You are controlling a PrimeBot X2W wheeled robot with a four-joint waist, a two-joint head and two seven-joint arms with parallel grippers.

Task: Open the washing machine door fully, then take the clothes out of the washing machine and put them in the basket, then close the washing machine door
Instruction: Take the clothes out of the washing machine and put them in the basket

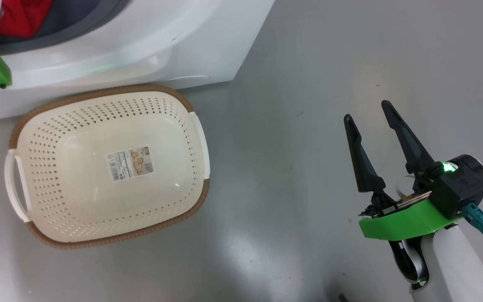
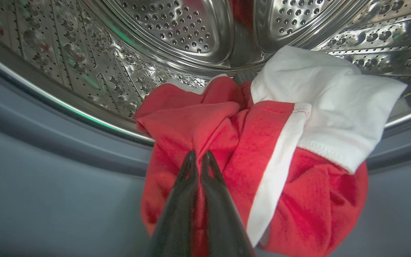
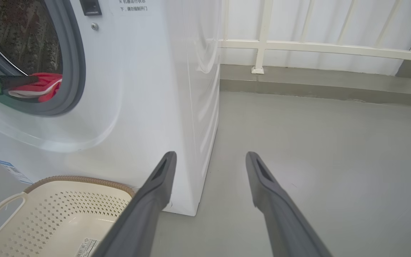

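In the left wrist view my left gripper (image 2: 199,154) is shut on a fold of the red clothes (image 2: 280,142), a red bundle with a white stripe and a white panel. The bundle lies across the grey rubber ring (image 2: 48,160) at the mouth of the steel drum (image 2: 177,32). The clothes (image 1: 23,16) also peek from the washing machine (image 1: 174,50) opening at the head view's top left. The basket (image 1: 57,167) stands empty on the floor right in front of the machine. My right gripper (image 1: 366,110) hangs open over bare floor to the right, holding nothing. The washing machine door is out of view.
The right wrist view looks past my open right gripper (image 3: 211,155) at the washing machine's (image 3: 148,89) right side, the basket (image 3: 48,210) below it and the clothes (image 3: 45,84) in the opening. A white railing (image 3: 298,46) and a low kerb bound the grey floor (image 3: 316,160) behind.
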